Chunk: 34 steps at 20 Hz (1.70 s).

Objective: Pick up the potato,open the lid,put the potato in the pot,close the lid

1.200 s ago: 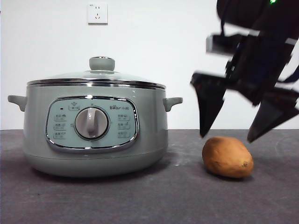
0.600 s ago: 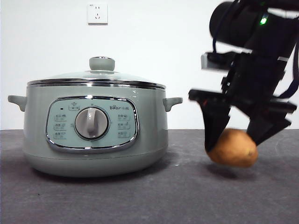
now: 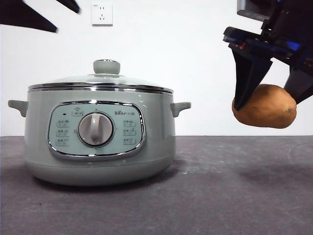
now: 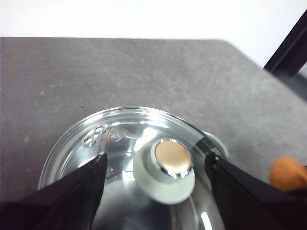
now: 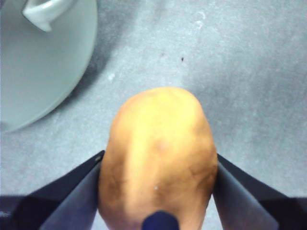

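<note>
Knob [image 4: 166, 167] sits below and to the right of my left gripper [image 4: 153, 165]'s spread jaws, which are not yet around it, above the glass lid [image 4: 120, 143]; that offset is what the next move turns on, I judge: right and down to the knob, then close. The lid is seated on the pot [image 3: 98, 142], so nothing can go in yet. My right gripper [image 5: 156, 165] is clamped on the potato [image 3: 264, 106], one jaw on each flank, its long axis running across the front view. It hangs clear of the table [image 3: 220, 196], about level with the pot's side handle [image 3: 180, 107] and well apart from it, so the left arm is plainly the nearer one to the lid. Dark grey matte tabletop, bare around the pot; white wall with an outlet [image 3: 101, 13] behind.
</note>
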Available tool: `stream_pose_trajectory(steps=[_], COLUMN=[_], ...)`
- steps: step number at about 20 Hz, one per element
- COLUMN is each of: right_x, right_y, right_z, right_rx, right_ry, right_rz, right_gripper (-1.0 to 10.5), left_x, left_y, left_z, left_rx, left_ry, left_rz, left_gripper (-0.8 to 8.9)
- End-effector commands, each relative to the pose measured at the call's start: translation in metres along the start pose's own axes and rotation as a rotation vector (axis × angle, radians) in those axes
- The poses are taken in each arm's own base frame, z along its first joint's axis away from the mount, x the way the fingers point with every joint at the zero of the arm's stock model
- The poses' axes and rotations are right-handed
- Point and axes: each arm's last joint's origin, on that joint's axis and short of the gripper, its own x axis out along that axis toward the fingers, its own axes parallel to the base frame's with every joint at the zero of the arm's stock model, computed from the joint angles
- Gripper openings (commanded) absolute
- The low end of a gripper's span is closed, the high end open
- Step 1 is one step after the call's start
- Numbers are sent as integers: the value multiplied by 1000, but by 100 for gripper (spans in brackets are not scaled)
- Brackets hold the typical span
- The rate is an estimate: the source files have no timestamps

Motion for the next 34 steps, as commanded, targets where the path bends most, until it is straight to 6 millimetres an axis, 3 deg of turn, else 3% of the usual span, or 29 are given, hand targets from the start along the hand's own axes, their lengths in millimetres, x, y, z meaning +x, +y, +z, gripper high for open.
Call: stream_pose_trajectory(steps=[1,5,9,24,25,27,34], right_x=[-1,-1,-1,-1,-1,-1,-8], right_y=[0,0,0,0,0,0,2], right_z=[0,-1,-1,1,1,1,7], right_rx=[-2,-2,-2,0,0,0,1], right_ry=[2,5,2,-18,-18,-18,-54], right_rz=[-1,-3,-3,3,3,3,17], right_gripper=[-10,0,0,0,0,0,-1], left_x=[26,61,78,86,86,85,78], left_y=[-11,-26,-29,-26,-26,-26,-30], left_z=[1,-8,-18,-26,-26,-28,-13], left_rx=[79,166,193,184,184,189,232], left_ry=[45,75,118,172,179,195,73], left_rz=[3,42,47,54,55,55,56], left_gripper=[345,345,344,277,226,14,-9])
